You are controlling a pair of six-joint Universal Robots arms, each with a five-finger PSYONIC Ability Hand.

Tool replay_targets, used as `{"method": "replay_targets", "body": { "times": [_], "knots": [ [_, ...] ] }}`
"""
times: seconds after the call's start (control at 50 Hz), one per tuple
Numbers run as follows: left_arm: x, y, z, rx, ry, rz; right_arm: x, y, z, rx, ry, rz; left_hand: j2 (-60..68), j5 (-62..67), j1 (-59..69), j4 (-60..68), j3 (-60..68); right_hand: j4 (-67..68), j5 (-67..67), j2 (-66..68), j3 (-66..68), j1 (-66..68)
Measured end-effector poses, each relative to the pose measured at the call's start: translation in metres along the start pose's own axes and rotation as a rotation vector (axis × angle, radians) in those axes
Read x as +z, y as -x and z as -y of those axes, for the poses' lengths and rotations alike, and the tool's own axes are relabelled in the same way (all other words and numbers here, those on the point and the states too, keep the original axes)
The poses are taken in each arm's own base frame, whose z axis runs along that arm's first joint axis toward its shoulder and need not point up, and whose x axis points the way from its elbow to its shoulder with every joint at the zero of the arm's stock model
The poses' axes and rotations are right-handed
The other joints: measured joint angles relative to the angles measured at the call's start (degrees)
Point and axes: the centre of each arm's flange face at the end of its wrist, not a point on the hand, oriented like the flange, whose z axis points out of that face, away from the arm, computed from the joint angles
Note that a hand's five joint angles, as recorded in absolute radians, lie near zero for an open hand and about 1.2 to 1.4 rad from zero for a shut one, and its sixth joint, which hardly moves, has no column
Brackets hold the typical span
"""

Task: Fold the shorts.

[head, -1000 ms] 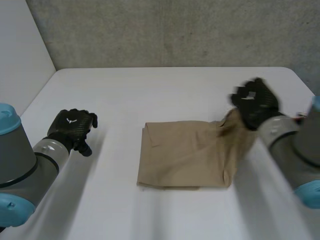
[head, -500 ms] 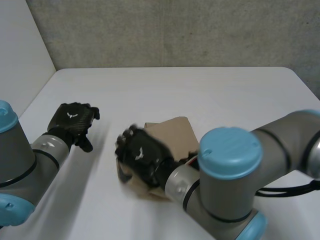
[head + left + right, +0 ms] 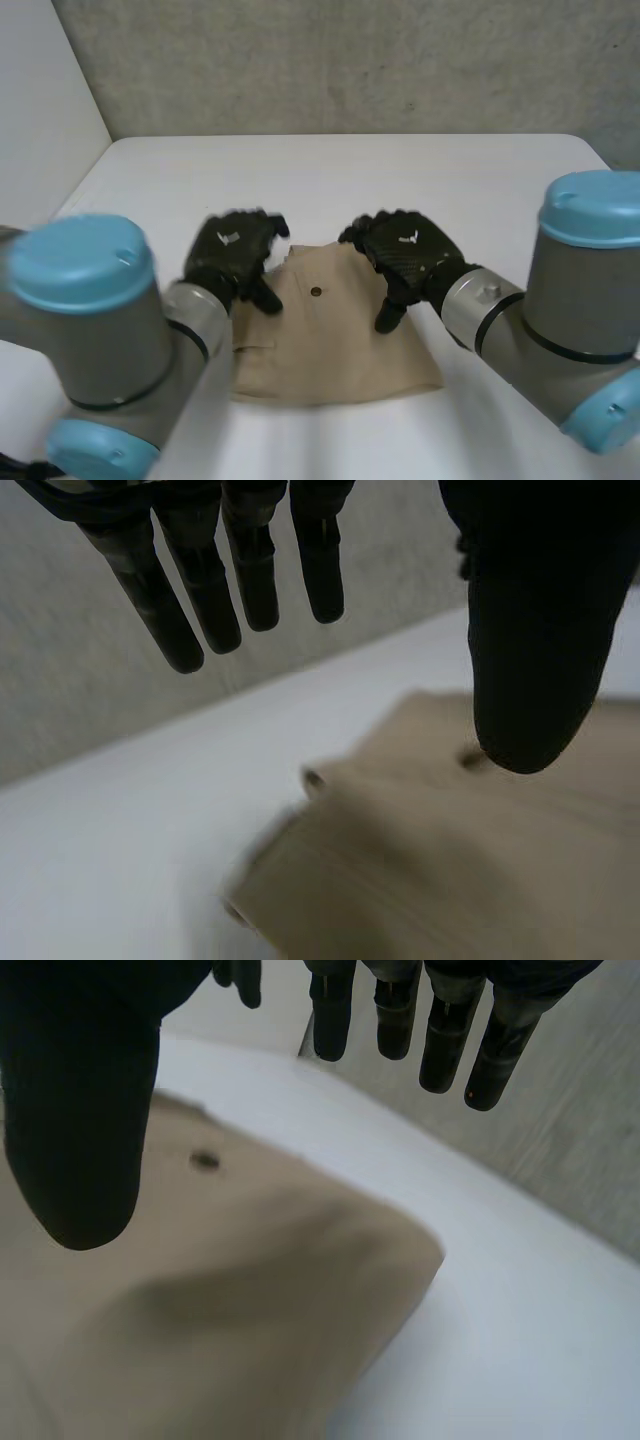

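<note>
The fingers (image 3: 160,610) of the left hand (image 3: 232,255) are straight and released, spread away from the thumb (image 3: 530,630), and hold nothing. The fingers (image 3: 450,1040) of the right hand (image 3: 405,250) are released the same way, and its thumb (image 3: 80,1110) points down at the cloth. Both hands are over the far edge of the folded tan shorts (image 3: 330,340), 1 at each far corner. A small dark button (image 3: 316,292) sits between them. The shorts lie flat mid-counter (image 3: 350,180), which is white.
</note>
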Motion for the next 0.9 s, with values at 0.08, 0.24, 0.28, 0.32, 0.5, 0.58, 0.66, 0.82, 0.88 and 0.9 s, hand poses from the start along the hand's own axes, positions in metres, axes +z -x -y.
{"method": "replay_targets", "body": {
  "times": [0.08, 0.24, 0.28, 0.32, 0.5, 0.58, 0.66, 0.82, 0.88, 0.9],
  "knots": [
    [-0.001, -0.006, -0.019, 0.013, 0.067, 0.018, 0.009, 0.001, -0.015, 0.011, 0.062, 0.013, -2.2, -2.1, -2.2, -2.2, -2.3, 0.0, 0.0, 0.0, 0.0, 0.0],
    [0.004, -0.005, -0.065, 0.068, 0.210, 0.106, 0.039, 0.001, -0.056, 0.027, 0.201, -0.003, -7.7, -5.8, -7.6, -7.0, -7.6, 0.0, 0.0, 0.0, 0.0, -0.4],
    [0.005, -0.003, -0.071, 0.075, 0.226, 0.117, 0.044, -0.003, -0.064, 0.024, 0.223, -0.038, -8.7, -5.8, -8.6, -7.5, -8.1, 0.0, -0.4, 0.0, -0.4, -1.2],
    [0.006, -0.002, -0.072, 0.078, 0.232, 0.120, 0.046, -0.006, -0.067, 0.021, 0.232, -0.059, -9.5, -6.1, -9.6, -7.9, -8.6, 0.0, -0.6, 0.0, -0.5, -1.5],
    [0.006, 0.000, -0.065, 0.071, 0.214, 0.118, 0.037, -0.022, -0.053, 0.003, 0.193, -0.135, -9.9, -8.0, -10.2, -8.6, -9.1, 0.0, -0.6, 0.0, -0.6, -2.3],
    [0.005, 0.000, -0.043, 0.053, 0.149, 0.117, 0.028, -0.028, -0.031, -0.006, 0.117, -0.165, -9.9, -9.5, -10.2, -8.7, -9.1, 0.0, -0.6, 0.0, -0.6, -2.3],
    [0.001, 0.000, -0.008, 0.028, 0.045, 0.108, 0.013, -0.037, 0.003, -0.016, 0.009, -0.217, -9.9, -9.5, -10.2, -8.7, -9.1, 0.0, -0.7, 0.0, -0.6, -2.3],
    [-0.008, 0.018, 0.071, -0.027, -0.176, 0.113, -0.020, -0.069, 0.059, -0.023, -0.156, -0.406, -9.9, -9.5, -10.2, -8.7, -9.1, 0.0, -0.7, 0.0, -0.6, -2.3],
    [-0.011, 0.035, 0.099, -0.043, -0.223, 0.132, -0.032, -0.081, 0.076, -0.017, -0.204, -0.480, -9.9, -9.5, -10.2, -8.7, -9.1, 0.0, -0.7, 0.0, -0.6, -2.3],
    [-0.012, 0.043, 0.109, -0.048, -0.230, 0.139, -0.036, -0.086, 0.080, -0.013, -0.218, -0.503, -9.9, -9.5, -10.2, -8.7, -9.1, 0.0, -0.7, 0.0, -0.6, -2.3]
  ]
}}
